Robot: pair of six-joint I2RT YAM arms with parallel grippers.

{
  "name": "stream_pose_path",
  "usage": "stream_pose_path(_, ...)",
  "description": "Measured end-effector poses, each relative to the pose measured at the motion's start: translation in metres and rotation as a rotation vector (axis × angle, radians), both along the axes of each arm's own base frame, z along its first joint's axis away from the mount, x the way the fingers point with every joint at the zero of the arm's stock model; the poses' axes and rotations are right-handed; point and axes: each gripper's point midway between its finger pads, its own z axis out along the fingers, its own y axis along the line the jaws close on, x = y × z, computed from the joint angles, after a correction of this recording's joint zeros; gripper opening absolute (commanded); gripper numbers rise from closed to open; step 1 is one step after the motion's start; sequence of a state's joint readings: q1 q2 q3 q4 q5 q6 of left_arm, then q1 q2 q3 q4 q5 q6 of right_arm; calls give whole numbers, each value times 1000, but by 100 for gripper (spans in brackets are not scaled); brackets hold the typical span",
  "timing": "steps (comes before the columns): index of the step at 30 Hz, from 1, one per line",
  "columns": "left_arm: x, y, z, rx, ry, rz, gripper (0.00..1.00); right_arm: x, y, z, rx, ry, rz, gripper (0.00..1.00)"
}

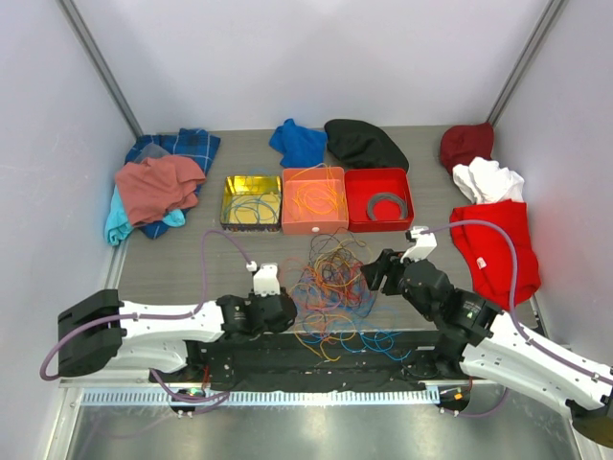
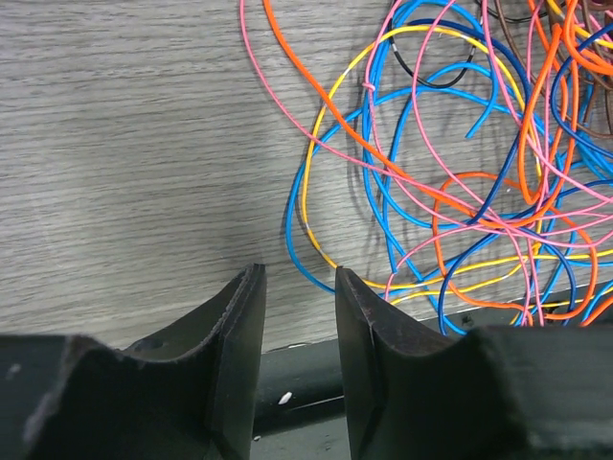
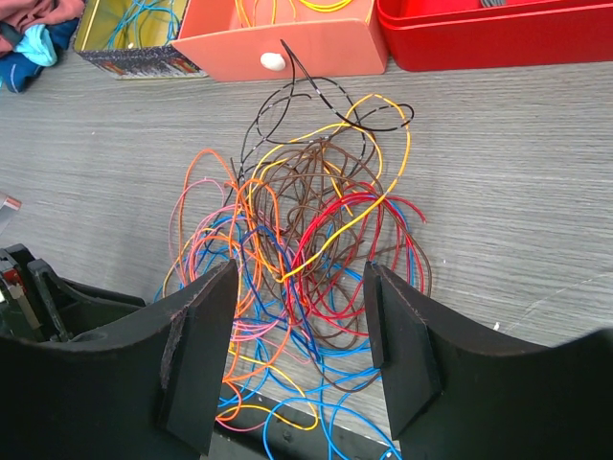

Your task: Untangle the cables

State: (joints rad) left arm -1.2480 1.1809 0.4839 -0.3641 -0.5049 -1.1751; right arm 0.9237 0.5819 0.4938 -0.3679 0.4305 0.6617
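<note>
A tangled heap of thin cables point(image 1: 332, 287) in orange, yellow, blue, red, pink and brown lies on the table between the arms, some strands hanging over the front edge. My left gripper point(image 1: 281, 311) is open and empty at the heap's left edge. In the left wrist view point(image 2: 299, 278) a blue loop point(image 2: 305, 257) lies just beyond its right fingertip. My right gripper point(image 1: 374, 273) is open and empty above the heap's right side. The right wrist view point(image 3: 299, 287) shows the red and brown strands point(image 3: 330, 254) below its jaws.
Three boxes stand behind the heap: a gold tin point(image 1: 251, 201) with blue wires, an orange box point(image 1: 314, 200) with orange and yellow wires, a red box point(image 1: 378, 198) holding a grey coiled ring. Clothes lie at the back left point(image 1: 158, 182), back point(image 1: 335, 142) and right point(image 1: 493, 225).
</note>
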Motion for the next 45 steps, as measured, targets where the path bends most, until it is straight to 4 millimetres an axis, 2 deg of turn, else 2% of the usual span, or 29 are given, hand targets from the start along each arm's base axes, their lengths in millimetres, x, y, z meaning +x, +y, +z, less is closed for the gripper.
stream_pose_path(5,1,-2,1,-11,-2,4,31,0,0,0,0,0,0,63)
stream_pose_path(9,1,-3,-2,-10,2,11,21,0,0,0,0,1,0,63)
stream_pose_path(14,4,-4,-3,-9,-6,24,14,0,0,-1,-1,2,0,63)
stream_pose_path(17,5,-5,-4,-5,-8,26,6,0,0,-2,-1,4,-1,63)
stream_pose_path(18,5,-5,-4,-5,-8,28,0,0,0,-2,-1,4,-1,63)
stream_pose_path(22,4,-3,-4,-4,-5,32,0,0,1,-4,-5,8,0,63)
stream_pose_path(26,-1,10,4,27,0,29,0,0,2,-5,-7,12,5,63)
stream_pose_path(29,2,13,38,-16,-51,27,0,0,2,-5,-8,11,5,63)
stream_pose_path(31,8,10,79,-99,-118,35,0,1,3,-4,-5,8,6,63)
stream_pose_path(34,22,13,154,-221,-255,50,0,2,4,-2,3,2,8,63)
stream_pose_path(35,25,14,170,-243,-285,56,0,2,5,-1,4,0,11,63)
stream_pose_path(43,54,43,328,-253,-618,72,0,2,11,5,12,-17,39,63)
stream_pose_path(45,59,47,357,-237,-681,76,0,3,13,8,10,-21,45,63)
